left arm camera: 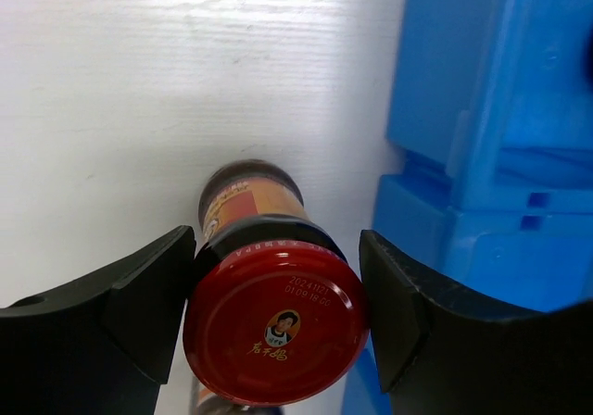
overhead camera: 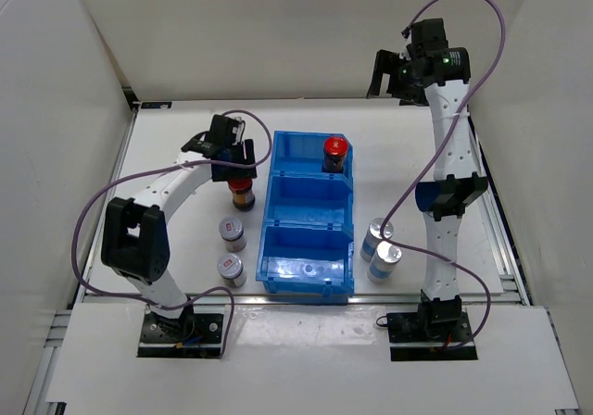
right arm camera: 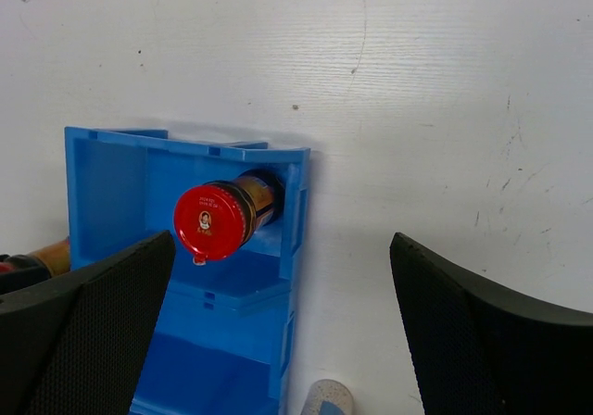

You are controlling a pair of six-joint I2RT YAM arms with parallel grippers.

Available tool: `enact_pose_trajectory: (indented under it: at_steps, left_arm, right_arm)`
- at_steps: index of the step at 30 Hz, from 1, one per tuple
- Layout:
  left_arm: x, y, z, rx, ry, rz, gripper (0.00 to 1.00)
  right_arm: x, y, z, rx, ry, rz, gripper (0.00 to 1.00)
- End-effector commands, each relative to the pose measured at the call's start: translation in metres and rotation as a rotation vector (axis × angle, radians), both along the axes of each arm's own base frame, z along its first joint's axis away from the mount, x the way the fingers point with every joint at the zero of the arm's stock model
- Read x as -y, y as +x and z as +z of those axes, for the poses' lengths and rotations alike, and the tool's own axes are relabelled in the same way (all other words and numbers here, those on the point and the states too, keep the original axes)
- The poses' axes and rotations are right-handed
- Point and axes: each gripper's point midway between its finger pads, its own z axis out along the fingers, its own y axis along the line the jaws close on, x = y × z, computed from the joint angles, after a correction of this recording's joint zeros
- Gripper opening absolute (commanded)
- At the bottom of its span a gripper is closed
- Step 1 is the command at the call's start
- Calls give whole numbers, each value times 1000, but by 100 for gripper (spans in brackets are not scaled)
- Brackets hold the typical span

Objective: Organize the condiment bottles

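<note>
We see a white table (overhead camera: 176, 156) bearing a blue plastic bin (overhead camera: 306, 294) with three compartments in a row from far to near. The middle and near compartments hold no bottles.

The left arm (overhead camera: 148, 220) reaches forward to the bin's far left side. Its left gripper (left arm camera: 276, 248) is pinching a dark cylindrical bottle with a red cap (left arm camera: 273, 332), one black finger (left arm camera: 148, 295) pressed to each side of the cap. This bottle stands upright on the table just beside the bin's left wall.

The right arm (overhead camera: 449, 156) stands tall over the far right. Its right gripper (right arm camera: 281, 241) is spread wide, with nothing between the fingers.

A second red-capped dark bottle (overhead camera: 334, 153) stands in the far compartment. Two pale blue-white bottles with silver caps (overhead camera: 377, 239) stand together right of the bin. Two shorter silver-capped bottles with reddish labels (overhead camera: 232, 233) stand left of it, slightly apart.
</note>
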Motion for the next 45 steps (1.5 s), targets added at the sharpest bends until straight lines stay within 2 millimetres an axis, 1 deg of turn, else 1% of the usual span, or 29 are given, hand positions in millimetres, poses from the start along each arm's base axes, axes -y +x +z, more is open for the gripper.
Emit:
enact_pose_trajectory:
  at_steps: [1,3,4,6,7,10,11,13,14,15,17,18,19,21,23,26,27,28,29,30,32,34,36,38,39,41,43,44,45]
  left_arm:
    - [-18,22,54,125,73,76,11]
    - [-19,30,78,169,76,76,11]
    - [-17,43,110,248,66,84,11]
    - [-14,54,131,283,53,87,11]
    - [-10,65,162,353,33,86,11]
    - [20,80,183,405,6,6,11]
    - [37,86,195,428,-18,-24,11]
    - [61,89,205,447,-60,-101,11]
    - [77,90,219,475,-91,-136,11]
    - [92,92,211,455,-115,-179,11]
    - [109,92,208,449,-136,-219,11]
    - [123,90,202,432,-152,-242,11]
    - [127,89,204,432,-177,-253,11]
    - [145,83,187,388,-193,-288,11]
    - [148,82,183,375,-211,-289,11]
    - [156,82,156,314,-235,-296,11]
    - [160,84,154,317,-243,-303,11]
    - [161,86,138,284,-238,-295,11]
    - [163,89,133,280,-237,-295,11]
    - [166,94,120,262,-237,-288,11]
    - [170,96,109,241,-248,-287,13]
    - [167,103,88,206,-233,-274,15]
    - [163,108,76,184,-230,-256,17]
    - [163,110,62,161,-222,-254,21]
    - [159,112,62,162,-221,-245,22]
    - [159,113,56,152,-217,-244,36]
    - [156,118,63,170,-223,-236,54]
    - [155,118,69,179,-226,-237,71]
    - [155,117,74,187,-229,-238,83]
  right_arm:
    - [7,-52,-11,-186,-12,7,100]
    - [7,-51,-14,-195,-13,7,100]
    - [6,-50,-14,-190,-13,7,100]
    - [6,-49,-12,-181,-11,7,100]
    - [6,-49,-12,-181,-11,7,100]
    - [7,-50,-17,-199,-14,7,100]
    - [7,-50,-17,-199,-14,7,100]
    - [8,-50,-20,-207,-23,2,100]
    - [8,-51,-16,-198,-21,2,100]
    - [12,-50,-18,-207,-22,-7,100]
    - [14,-52,-17,-207,-29,-13,100]
    - [15,-54,-15,-209,-30,-13,100]
    - [21,-52,-16,-208,-37,-30,100]
    - [22,-56,-14,-214,-38,-30,100]
    - [29,-55,-18,-225,-46,-48,100]
    - [33,-59,-14,-227,-45,-57,100]
    - [38,-58,-14,-227,-44,-68,100]
    - [38,-60,-13,-229,-44,-68,100]
    - [43,-59,-13,-229,-43,-78,100]
    - [43,-60,-9,-220,-42,-79,100]
    - [46,-62,-11,-233,-35,-82,100]
    - [49,-64,-9,-237,-27,-87,100]
    - [53,-66,-12,-253,-28,-96,100]
    - [50,-70,-12,-265,-14,-86,100]
    - [50,-71,-18,-289,-17,-86,100]
    - [51,-74,-18,-303,1,-82,100]
    - [50,-75,-18,-300,4,-69,100]
    - [50,-77,-25,-329,1,-70,100]
    - [48,-83,-19,-324,10,-65,100]
